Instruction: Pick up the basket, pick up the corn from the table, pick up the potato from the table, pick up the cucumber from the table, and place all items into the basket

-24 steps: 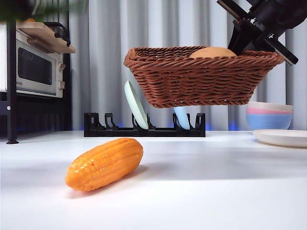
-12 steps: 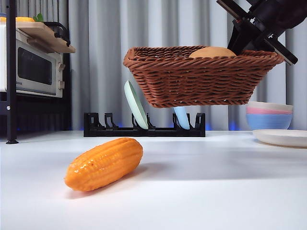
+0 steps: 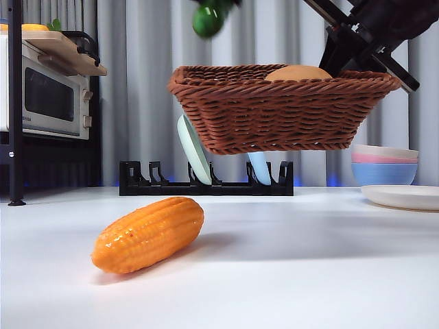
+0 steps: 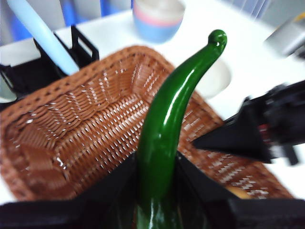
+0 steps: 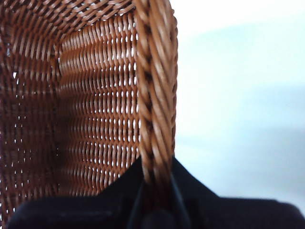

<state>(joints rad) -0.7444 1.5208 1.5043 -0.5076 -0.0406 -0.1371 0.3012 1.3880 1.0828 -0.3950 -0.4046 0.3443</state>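
The place looks like a mock kitchen set up for robot trials. A microwave (image 3: 49,103) sits on a dark shelf rack (image 3: 15,137) at one side, with a wooden board (image 3: 65,51) on top. Behind the white table (image 3: 288,274) a black dish rack (image 3: 206,184) holds plates on edge, and stacked pastel bowls (image 3: 385,164) stand by a flat plate (image 3: 405,197). A plain grey curtain (image 3: 144,103) closes the background, more studio than home.

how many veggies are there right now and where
3: the corn lies on the table; the potato sits in the lifted basket; the cucumber is in the left hand above the basket.
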